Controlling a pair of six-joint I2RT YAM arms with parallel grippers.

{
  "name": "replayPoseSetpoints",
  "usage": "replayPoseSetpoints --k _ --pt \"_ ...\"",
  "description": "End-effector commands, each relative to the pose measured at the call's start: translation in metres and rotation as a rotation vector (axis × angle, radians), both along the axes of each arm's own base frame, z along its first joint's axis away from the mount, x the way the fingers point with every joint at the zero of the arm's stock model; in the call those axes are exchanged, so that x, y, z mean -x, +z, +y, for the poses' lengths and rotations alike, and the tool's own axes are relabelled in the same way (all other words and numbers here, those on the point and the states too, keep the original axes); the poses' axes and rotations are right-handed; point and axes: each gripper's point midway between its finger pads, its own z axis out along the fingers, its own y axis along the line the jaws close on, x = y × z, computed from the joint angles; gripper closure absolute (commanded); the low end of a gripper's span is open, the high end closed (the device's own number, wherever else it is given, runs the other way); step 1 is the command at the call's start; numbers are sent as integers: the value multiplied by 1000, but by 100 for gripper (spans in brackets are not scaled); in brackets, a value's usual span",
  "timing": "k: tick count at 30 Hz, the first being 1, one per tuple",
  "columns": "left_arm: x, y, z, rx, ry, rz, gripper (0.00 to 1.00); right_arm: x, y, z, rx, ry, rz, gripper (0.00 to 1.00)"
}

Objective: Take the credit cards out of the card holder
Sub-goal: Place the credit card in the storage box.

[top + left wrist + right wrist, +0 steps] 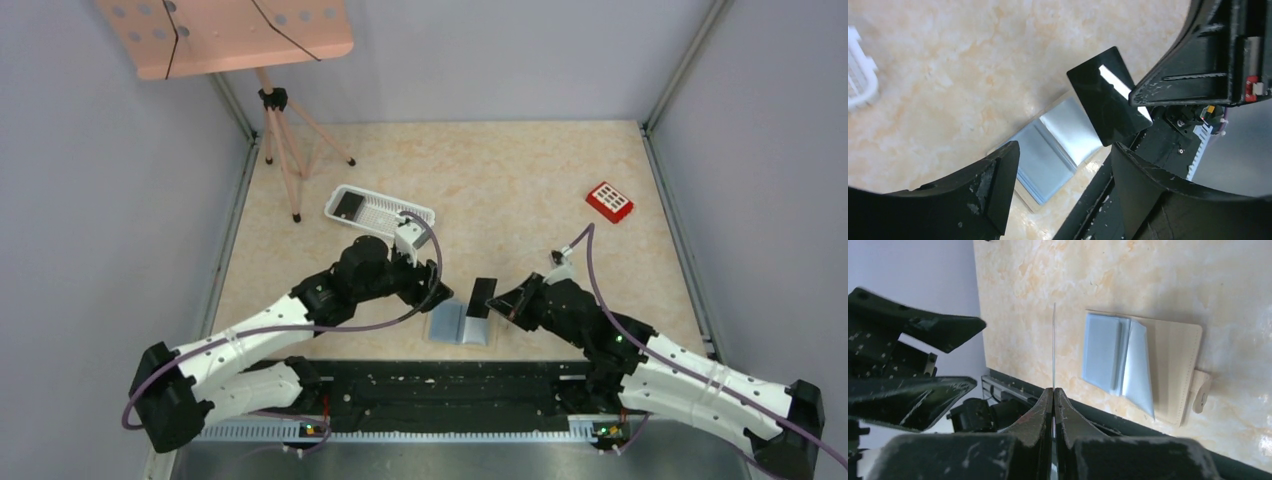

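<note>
The card holder [458,323] lies open near the table's front edge, with blue-grey pockets [1048,150] on a beige cover that has a snap tab [1168,365]. A black credit card [483,297] is lifted just above its right half, and my right gripper [505,303] is shut on the card's edge. The right wrist view shows the card edge-on [1054,345] rising from the closed fingertips [1054,390]. My left gripper [1064,150] hovers over the holder's left side, open, with nothing between its fingers [998,185]. The black card [1108,95] shows beyond it.
A white slotted basket [385,212] behind the left arm holds a dark card [347,205]. A red box with white squares [609,201] sits at the right. A pink stand on a tripod [280,130] occupies the back left. Walls enclose the table.
</note>
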Motion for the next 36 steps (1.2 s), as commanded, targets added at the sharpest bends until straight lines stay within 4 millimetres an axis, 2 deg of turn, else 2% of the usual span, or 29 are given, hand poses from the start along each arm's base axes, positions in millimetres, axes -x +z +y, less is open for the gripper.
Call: replayPoseSetpoints --k 1,5,10,14,18,27,33,35,36 --pt "-5 32 -2 -14 -92 -299 29 -6 26 -3 -92 -91 59 100" --pt "4 30 -6 -87 -148 -463 32 -10 27 -7 -139 -173 119 100" --pt "19 43 -18 -133 -199 -703 31 -12 29 -9 -181 -230 177 100" --pt "27 35 -23 -186 -222 -829 32 -9 31 -7 -208 -231 212 100" --pt "26 24 -31 -279 -237 -876 33 -8 33 -5 -219 -215 211 100" --pt "32 15 -61 -310 -265 -910 37 -4 31 0 -234 -188 225 100" --pt "31 8 -71 -320 -264 -879 46 -2 30 4 -254 -170 229 100" --pt "34 6 -72 -309 -275 -873 56 -2 30 5 -254 -165 225 100" --pt "34 6 -73 -305 -278 -869 67 -2 30 5 -251 -162 224 100"
